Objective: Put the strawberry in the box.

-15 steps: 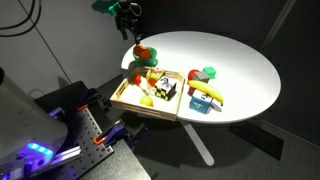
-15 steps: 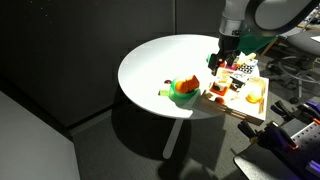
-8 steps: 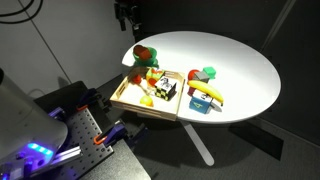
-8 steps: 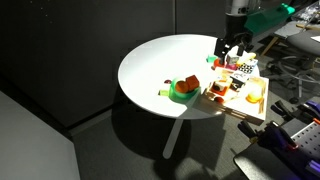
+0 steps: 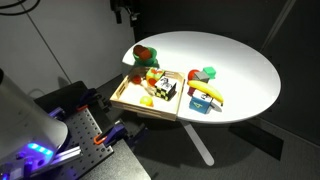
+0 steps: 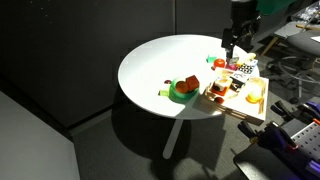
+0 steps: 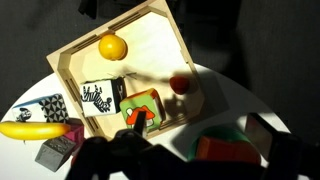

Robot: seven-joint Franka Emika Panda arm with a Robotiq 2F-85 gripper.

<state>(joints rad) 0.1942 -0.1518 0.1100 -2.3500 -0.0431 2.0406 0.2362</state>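
The strawberry (image 7: 180,84), small and red, lies inside the box (image 7: 160,35), a shallow light wooden tray, close to the wall on the green bowl's side. The box shows in both exterior views (image 5: 128,100) (image 6: 226,103) at the table's edge. My gripper (image 7: 200,160) hangs high above the box's corner, with its dark fingers apart and nothing between them. It is at the top of one exterior view (image 5: 127,12) and well above the tray in an exterior view (image 6: 230,45).
The box also holds a yellow fruit (image 7: 112,47), a black-and-white block (image 7: 100,97) and a green mushroom block (image 7: 143,108). A green bowl with a red-orange item (image 7: 225,148) (image 5: 143,52) (image 6: 185,89) stands beside it. A banana (image 7: 30,128) and a patterned blue box (image 7: 40,108) lie on the other side.
My gripper has risen straight up from well above the box's corner towards the top of the view. The objects on the table have not moved.
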